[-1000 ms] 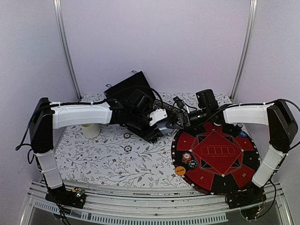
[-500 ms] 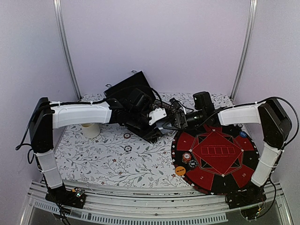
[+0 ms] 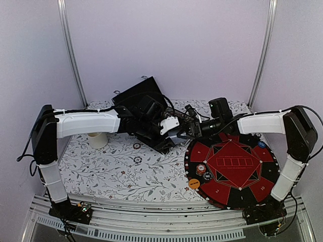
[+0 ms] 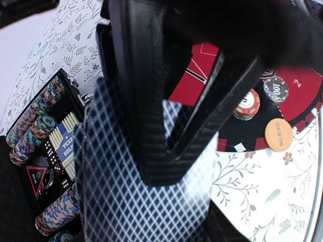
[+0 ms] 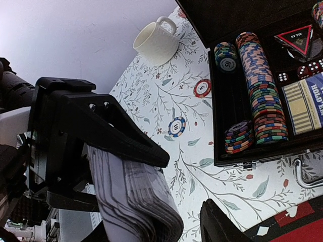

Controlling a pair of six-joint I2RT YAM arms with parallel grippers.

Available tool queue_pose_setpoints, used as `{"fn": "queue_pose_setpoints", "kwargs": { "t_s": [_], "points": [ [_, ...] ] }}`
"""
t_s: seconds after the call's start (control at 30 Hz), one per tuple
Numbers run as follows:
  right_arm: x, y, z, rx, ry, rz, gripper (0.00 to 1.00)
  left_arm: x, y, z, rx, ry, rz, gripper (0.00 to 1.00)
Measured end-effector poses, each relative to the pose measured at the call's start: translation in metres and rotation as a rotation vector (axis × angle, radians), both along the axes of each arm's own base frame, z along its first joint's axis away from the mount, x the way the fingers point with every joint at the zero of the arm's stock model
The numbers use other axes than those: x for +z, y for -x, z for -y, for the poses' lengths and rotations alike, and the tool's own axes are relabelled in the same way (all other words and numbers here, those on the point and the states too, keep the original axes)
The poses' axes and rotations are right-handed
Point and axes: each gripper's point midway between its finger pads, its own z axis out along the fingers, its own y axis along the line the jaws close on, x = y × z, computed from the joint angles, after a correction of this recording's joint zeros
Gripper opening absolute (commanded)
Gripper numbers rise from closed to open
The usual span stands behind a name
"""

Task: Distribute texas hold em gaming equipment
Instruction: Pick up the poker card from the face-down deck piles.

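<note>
Setting: pale lilac booth walls, table under a white floral cloth (image 3: 116, 171). Item, open black case (image 3: 146, 108) at centre back, holding rows of poker chips (image 5: 260, 96), dice and a boxed pack. Item, round red-and-black mat (image 3: 237, 169) on the right side, carrying a short chip stack (image 3: 201, 169), an orange disc (image 3: 194, 184) at its near-left rim and a blue disc (image 3: 261, 144) at its far-right rim. Item, two loose chips (image 3: 137, 160) on the cloth left of the mat; cream cup (image 3: 97, 140) far left. Item, deck of cards (image 4: 141, 201), blue-diamond backs, clamped in the left gripper (image 3: 174, 136), whose fingers stand about half apart with the pack filling the gap; it hangs above the cloth between case and mat. Right gripper (image 3: 187, 132): only one fingertip shows in its own camera, but it is parted, about half open. Governing relation: the deck lies just to the right gripper's left, the two hands nose to nose. Seen from the right wrist, the pack's long axis slopes down toward that fingertip, free end nearest it, a narrow gap between. The mat lies on the right arm's side, so that arm looks the likelier carrier of cards drawn off the free end.
</note>
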Motion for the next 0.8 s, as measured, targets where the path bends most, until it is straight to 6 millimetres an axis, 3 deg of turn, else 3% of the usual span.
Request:
{"fn": "queue_pose_setpoints", "kwargs": {
  "t_s": [0.33, 0.63, 0.8],
  "points": [
    [0.014, -0.001, 0.011, -0.023, 0.026, 0.059, 0.48, -0.006, 0.002, -0.003, 0.001, -0.010, -0.010, 0.50],
    [0.016, 0.005, 0.013, -0.004, 0.033, 0.058, 0.26, -0.007, 0.001, -0.004, 0.013, -0.013, -0.017, 0.50],
    [0.024, 0.007, 0.015, -0.005, 0.034, 0.076, 0.21, -0.008, 0.000, -0.006, 0.026, -0.016, -0.023, 0.50]
  ]
}}
